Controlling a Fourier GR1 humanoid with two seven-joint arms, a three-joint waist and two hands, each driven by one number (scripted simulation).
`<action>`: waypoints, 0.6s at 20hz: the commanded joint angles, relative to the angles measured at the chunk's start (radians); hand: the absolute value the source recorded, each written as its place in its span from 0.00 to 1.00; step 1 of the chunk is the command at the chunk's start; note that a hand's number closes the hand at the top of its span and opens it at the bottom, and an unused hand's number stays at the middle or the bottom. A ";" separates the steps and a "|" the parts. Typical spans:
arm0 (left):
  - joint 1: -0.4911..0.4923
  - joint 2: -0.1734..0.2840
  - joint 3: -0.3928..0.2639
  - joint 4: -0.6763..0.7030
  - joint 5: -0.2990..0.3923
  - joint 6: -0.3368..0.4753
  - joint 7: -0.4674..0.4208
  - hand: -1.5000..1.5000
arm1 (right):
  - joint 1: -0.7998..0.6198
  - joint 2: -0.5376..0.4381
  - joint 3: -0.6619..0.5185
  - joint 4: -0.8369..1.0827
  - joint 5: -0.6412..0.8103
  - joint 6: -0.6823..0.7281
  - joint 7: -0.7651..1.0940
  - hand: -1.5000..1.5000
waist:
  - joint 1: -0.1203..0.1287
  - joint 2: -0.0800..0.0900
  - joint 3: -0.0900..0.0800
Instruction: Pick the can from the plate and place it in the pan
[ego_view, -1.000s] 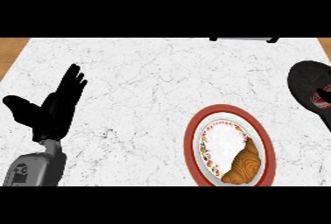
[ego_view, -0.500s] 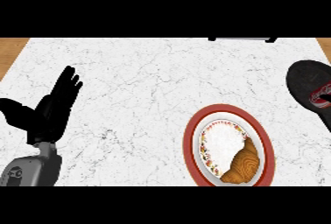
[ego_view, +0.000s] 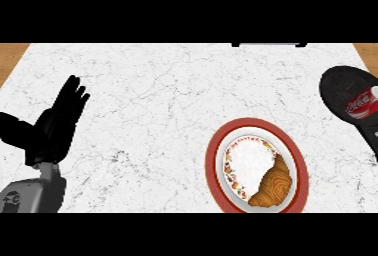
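Head view: can (ego_view: 360, 104) in pan (ego_view: 341, 86); croissant (ego_view: 272, 184) on plate (ego_view: 289, 150).

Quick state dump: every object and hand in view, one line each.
can: lying on its side in the pan, off the plate.
pan: at the right edge, partly cut off, holding the can.
plate: red-rimmed, on the counter, holds a croissant, no can.
croissant: resting on the plate's lower right part.
left hand: open, fingers straight, holding nothing.
right hand: not in view.
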 joint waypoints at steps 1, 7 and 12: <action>0.006 -0.011 -0.004 -0.007 -0.005 0.015 0.017 0.50 | 0.097 -0.056 -0.081 0.023 -0.097 0.187 -0.103 0.00 | -0.012 -0.004 0.000; 0.028 0.002 0.012 -0.055 0.006 0.011 0.036 0.50 | 0.249 -0.138 -0.077 0.013 -0.121 0.405 -0.187 0.00 | -0.001 -0.006 0.000; 0.002 0.003 0.003 0.008 -0.009 -0.013 -0.004 0.50 | 0.271 -0.131 -0.069 -0.015 -0.145 0.374 -0.171 0.00 | 0.001 -0.005 -0.001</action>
